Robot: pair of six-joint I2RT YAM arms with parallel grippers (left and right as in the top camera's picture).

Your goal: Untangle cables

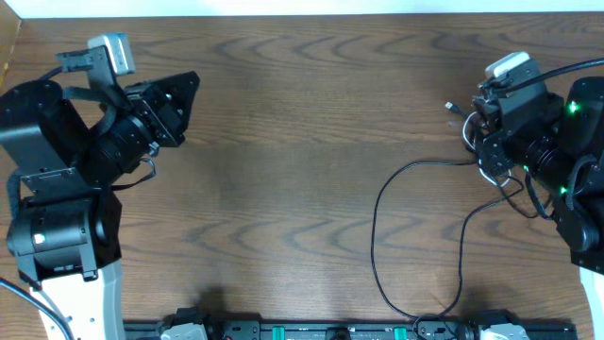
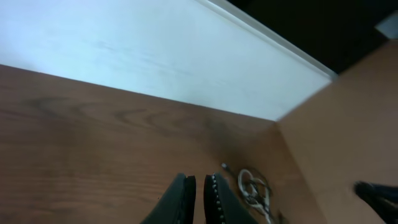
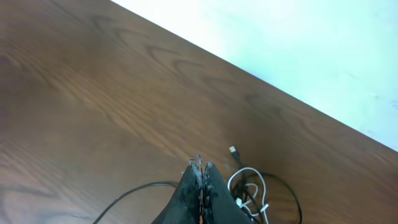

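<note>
The left fingers (image 2: 179, 198) are all but pressed together, with only a thin dark slit between them in the left wrist view. They hold nothing and hang clear of the wooden desk (image 1: 283, 142). From overhead, the left arm (image 1: 57, 161) sits at the left edge of the desk, well apart from the cables.

The right fingers (image 3: 210, 190) are pressed fully together, their tips meeting in a point well above the wood. A white cord (image 3: 249, 183), curled into a small knotted coil, appears just beside them in the right wrist view. A thin black cable (image 3: 134, 194) comes out from beside their base on the other side. Whether a strand is actually caught between the tips cannot be told, because the fingers cover that spot.

A small plug end (image 3: 234, 150) lies on the desk a little beyond the coil, pointing away from it.

From overhead, the whole tangle sits at the right side of the desk, bunched against the right arm (image 1: 557, 161). Two black strands run out of it. One black loop (image 1: 376, 227) sweeps wide toward the middle of the desk and curves down to the near edge. A second black strand (image 1: 462, 247) drops more directly and meets the first near that edge.
</note>
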